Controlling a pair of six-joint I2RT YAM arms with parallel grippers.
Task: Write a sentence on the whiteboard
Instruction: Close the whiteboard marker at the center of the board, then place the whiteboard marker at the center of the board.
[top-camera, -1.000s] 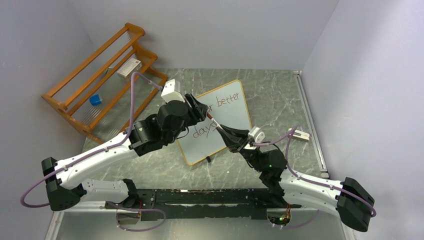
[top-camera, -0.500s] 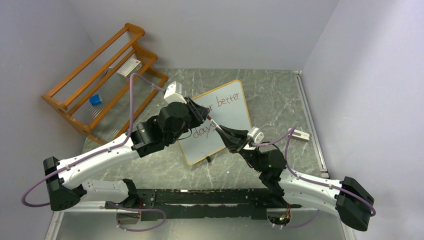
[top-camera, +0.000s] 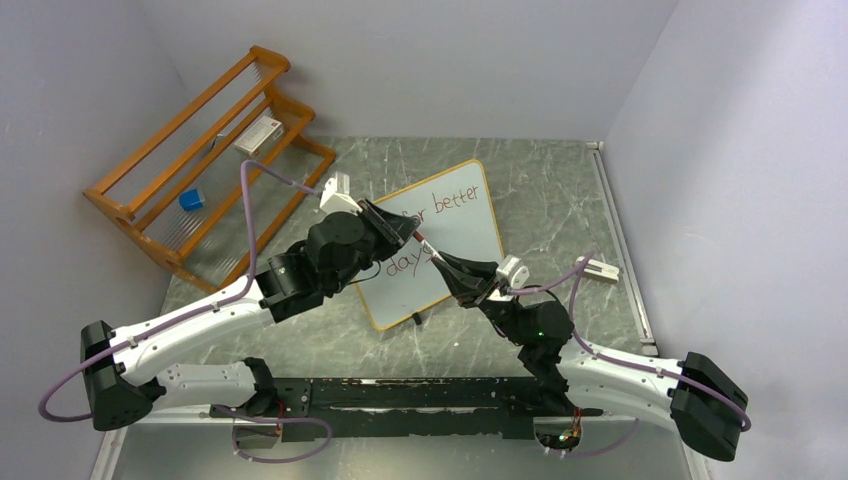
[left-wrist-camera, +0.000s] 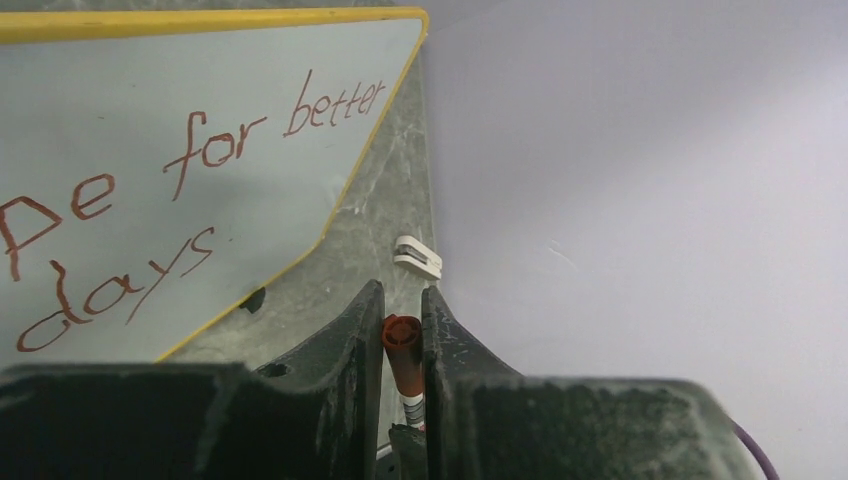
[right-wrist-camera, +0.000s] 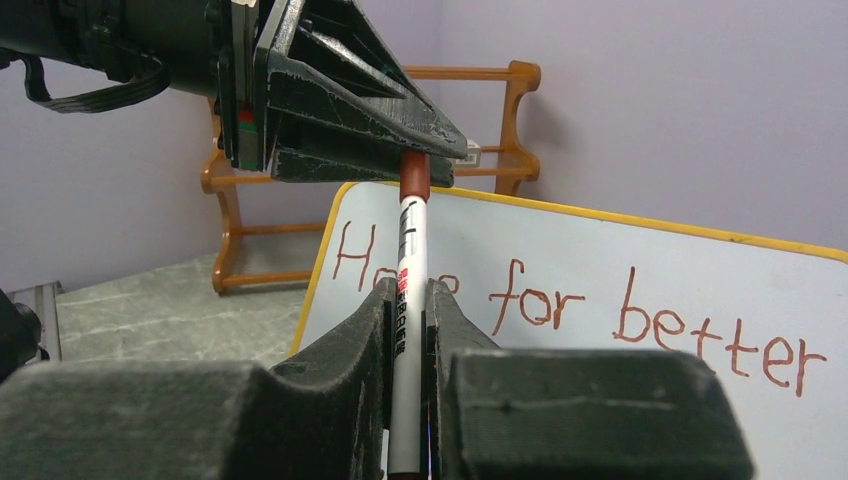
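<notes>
Two sets of fingers hold one marker (right-wrist-camera: 408, 250) above the whiteboard (top-camera: 470, 235). The whiteboard lies on the grey surface (top-camera: 545, 185) between the arms, and the sentence (left-wrist-camera: 215, 150) "Hope for better days" is on it in red. The right fingers (right-wrist-camera: 380, 310) squeeze the marker's white body, and the left fingers (left-wrist-camera: 370, 315) pinch its red cap (left-wrist-camera: 402, 340).
</notes>
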